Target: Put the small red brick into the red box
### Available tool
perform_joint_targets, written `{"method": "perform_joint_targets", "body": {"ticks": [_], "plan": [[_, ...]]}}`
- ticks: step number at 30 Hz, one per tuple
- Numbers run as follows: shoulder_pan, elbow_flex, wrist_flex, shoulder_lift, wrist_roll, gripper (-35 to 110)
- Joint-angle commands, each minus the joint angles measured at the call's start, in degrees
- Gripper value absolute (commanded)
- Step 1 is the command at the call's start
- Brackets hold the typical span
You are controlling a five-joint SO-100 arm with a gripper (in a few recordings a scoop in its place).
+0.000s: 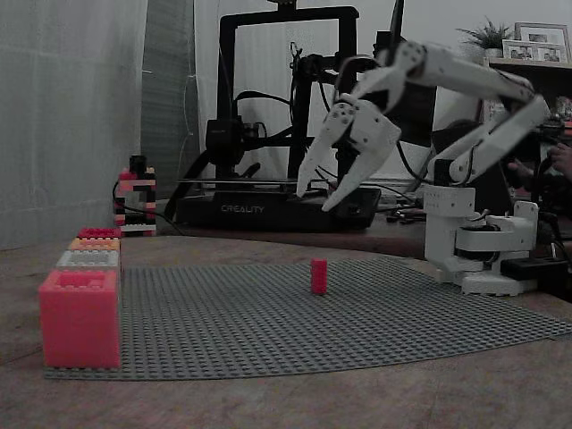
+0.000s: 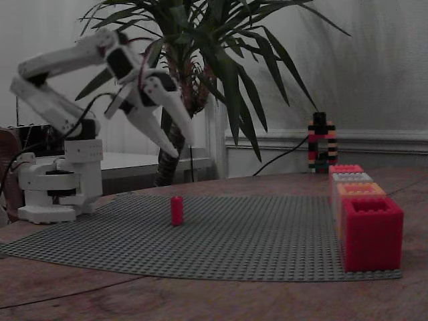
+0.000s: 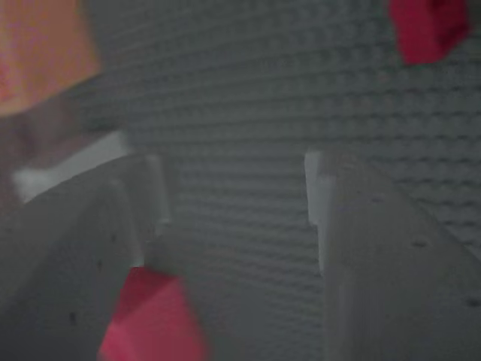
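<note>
The small red brick [image 1: 318,275] [image 2: 176,210] stands upright on the grey studded baseplate [image 1: 268,322] [image 2: 254,241], near its middle. The red box [image 1: 79,317] [image 2: 372,231], open at the top, sits at the baseplate's near corner, at the end of a row of boxes. My white gripper [image 1: 315,199] [image 2: 180,148] hangs open well above the brick, fingertips pointing down, nothing between them. In the blurred wrist view the gripper [image 3: 237,203] is open over the studs. A red brick [image 3: 150,316] lies low by the left finger [image 3: 113,226].
Orange [image 1: 94,244] [image 2: 358,189] and grey [image 1: 88,259] [image 2: 349,178] boxes line up behind the red one. A small brick tower [image 1: 136,201] [image 2: 322,142] stands beyond. A 3D printer [image 1: 277,125] is behind the baseplate, a plant [image 2: 200,60] behind the arm. A blurred red shape [image 3: 428,26] and an orange box [image 3: 41,53] show in the wrist view.
</note>
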Motion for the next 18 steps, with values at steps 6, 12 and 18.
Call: {"method": "perform_joint_targets", "body": {"ticks": [6,12,18], "plan": [[0.44,-20.21,14.41,-22.68,-2.72,21],[0.44,-21.80,13.45,-30.67,-5.27,20],[0.62,-21.88,11.34,-34.89,-6.68,20]]}}
